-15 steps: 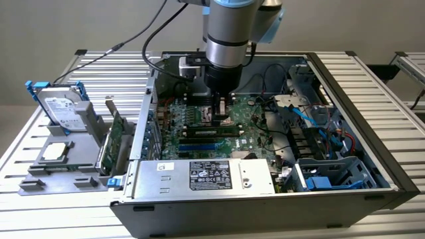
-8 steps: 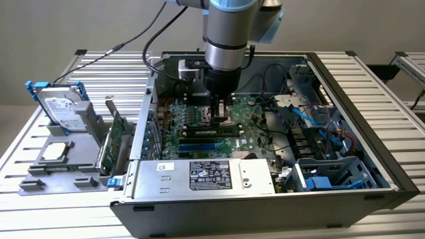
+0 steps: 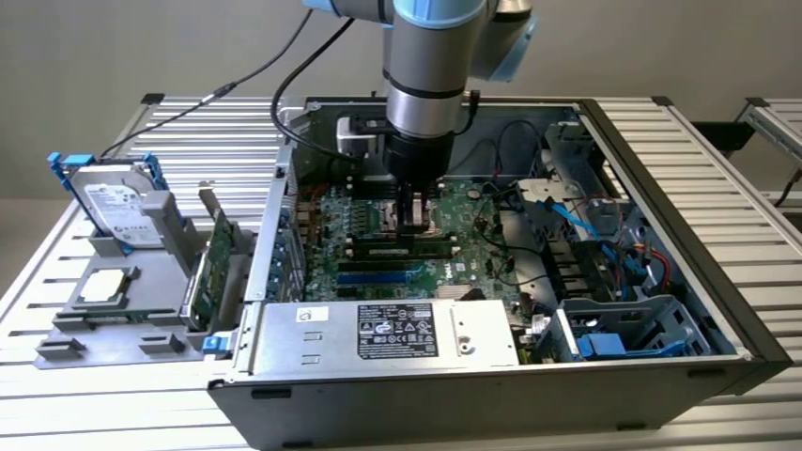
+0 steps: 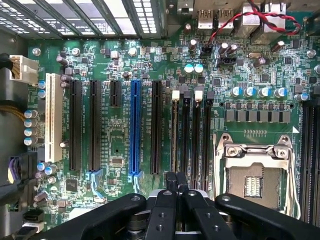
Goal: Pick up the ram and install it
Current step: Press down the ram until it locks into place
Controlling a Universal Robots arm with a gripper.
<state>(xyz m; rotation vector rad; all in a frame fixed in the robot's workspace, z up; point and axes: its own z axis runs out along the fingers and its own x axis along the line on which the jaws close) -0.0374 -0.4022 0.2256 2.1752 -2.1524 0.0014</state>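
**Tool down over the board, ram looks to be at the slot bank**

Exterior view: the arm reaches straight down into the open case (image 3: 701,310), which takes up the middle of the counter (image 3: 75,413) through to its far edge. The tool (image 3: 414,214) sits low over the motherboard (image 3: 376,268), by the CPU socket. A long narrow dark-and-green strip lies just beside it, on the side toward the power supply (image 3: 389,331). I read that strip as the ram (image 3: 401,250), lying along the memory slots. Can't tell whether it's seated or just resting.

Wrist view: the tool (image 4: 176,181) has its fingers drawn together, and I can't see a stick between them. The memory slots (image 4: 192,137) run straight ahead of the fingertips, and the CPU socket (image 4: 255,175) is open beside them.

Risks:
- A stick sitting crooked would stop the latches catching.
- Pushing off-centre could tilt it or load the board.
- The socket is bare and close by, so a sideways slip could hit it.

View differences:
- The exterior view gives tool height and the strip, but not the finger gap.
- The wrist view gives the fingers and slot alignment, but I can't pick out the ram there.
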